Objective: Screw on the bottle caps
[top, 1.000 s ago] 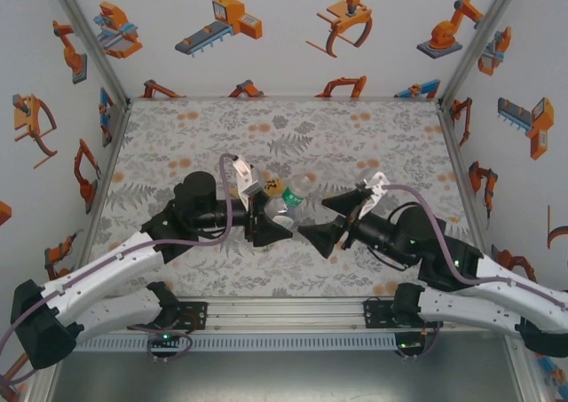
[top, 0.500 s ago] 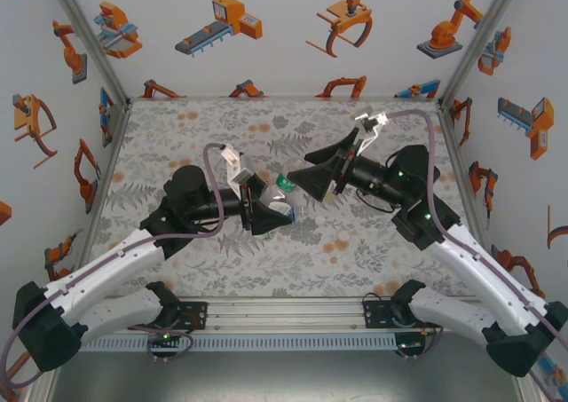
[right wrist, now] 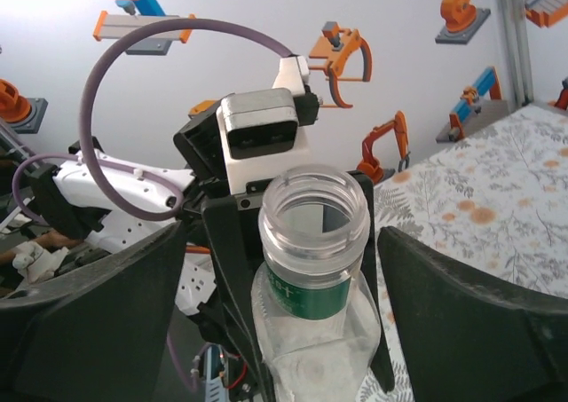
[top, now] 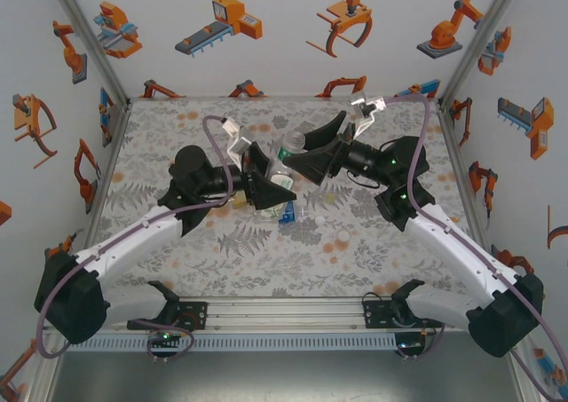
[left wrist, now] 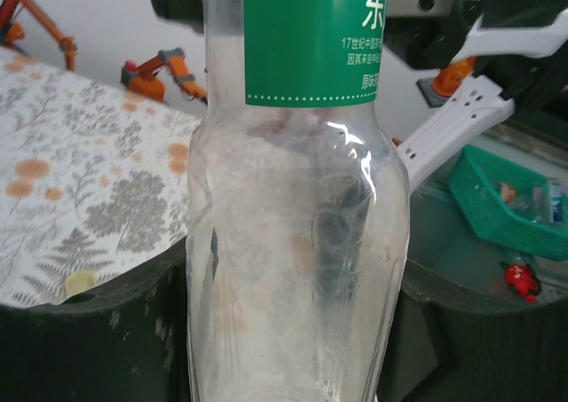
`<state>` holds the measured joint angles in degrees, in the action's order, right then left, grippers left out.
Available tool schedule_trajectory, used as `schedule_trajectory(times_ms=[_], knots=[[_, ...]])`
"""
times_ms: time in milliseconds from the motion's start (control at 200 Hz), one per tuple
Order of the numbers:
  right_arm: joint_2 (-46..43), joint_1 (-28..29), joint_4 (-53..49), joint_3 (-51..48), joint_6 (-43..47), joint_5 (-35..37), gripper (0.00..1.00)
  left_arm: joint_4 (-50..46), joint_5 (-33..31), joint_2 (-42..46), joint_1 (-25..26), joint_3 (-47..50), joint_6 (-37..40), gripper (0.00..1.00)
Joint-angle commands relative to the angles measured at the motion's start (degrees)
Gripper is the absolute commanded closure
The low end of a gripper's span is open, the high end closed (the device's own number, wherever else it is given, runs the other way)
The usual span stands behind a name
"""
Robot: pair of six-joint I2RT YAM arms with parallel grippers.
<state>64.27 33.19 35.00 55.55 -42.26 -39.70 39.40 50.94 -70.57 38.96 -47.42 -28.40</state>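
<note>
Floral-patterned mat (top: 177, 127) covers the table, which is enclosed by white walls (top: 284, 56) printed with orange robot figures.

Top view: both arms meet above the middle of the mat. The left gripper (top: 266, 182) is clamped on the body of a clear bottle with a green label (top: 282, 169), held tilted with its neck pointing away from the arm bases and toward the right gripper (top: 306, 151). A second bottle with a blue label (top: 286, 212) lies on the mat just below the held one. Two small white bottle caps rest on the mat to its right, one near (top: 319, 220) and one farther out (top: 342, 236), both well apart from either gripper.

Left wrist view: the green-labelled bottle (left wrist: 293, 242) stands lengthwise between the dark fingers (left wrist: 89, 331) of the left gripper (left wrist: 293, 322), which press its clear lower body from both sides.

Right wrist view: the bottle (right wrist: 315, 282) faces the camera with its threaded mouth open and uncapped. The right gripper (right wrist: 280, 242) has its fingers (right wrist: 479, 331) spread wide; the bottle neck sits between them, with a gap on each side. The left gripper's body lies directly behind the bottle.
</note>
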Motion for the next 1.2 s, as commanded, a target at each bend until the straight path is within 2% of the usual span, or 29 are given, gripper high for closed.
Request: schedule_trajectory(times_ms=[0,295,481,601,661,751,851,981,1197], knots=[[0.6,-0.1,5.3,1.3,-0.6,-1.4,0.28,10.7,3.7,-1.8,-0.1,-3.6,-5.6,0.78],[0.3,-0.2,4.9,0.9,-1.1,0.0,0.42,13.2,4.7,-4.8,0.3,-5.6,-7.9,0.75],[0.7,-0.1,4.6,1.3,-1.4,0.4,0.39,8.2,4.8,-4.9,1.3,-6.4,-4.8,0.73],[0.8,-0.1,4.0,1.4,-1.4,0.4,0.43,3.7,4.8,-4.6,2.2,-7.5,-1.8,0.71],[0.7,-0.1,3.5,1.4,-1.2,0.3,0.49,1.6,4.8,-4.4,2.4,-8.0,-0.5,0.69],[0.2,-0.1,2.8,1.2,-0.9,0.3,0.60,-2.4,4.8,-4.0,2.7,-9.1,1.9,0.60],[-0.3,-0.1,0.2,1.4,0.3,-0.6,0.73,-8.0,4.4,-3.0,2.9,-10.3,5.0,0.45],[-1.2,-0.1,-2.0,0.9,1.2,-1.5,0.81,-12.9,3.8,-2.2,2.9,-11.7,7.1,0.34],[-1.9,-0.1,-2.5,0.6,1.0,-3.8,0.86,-17.3,3.6,-3.0,3.1,-14.3,7.4,0.31]])
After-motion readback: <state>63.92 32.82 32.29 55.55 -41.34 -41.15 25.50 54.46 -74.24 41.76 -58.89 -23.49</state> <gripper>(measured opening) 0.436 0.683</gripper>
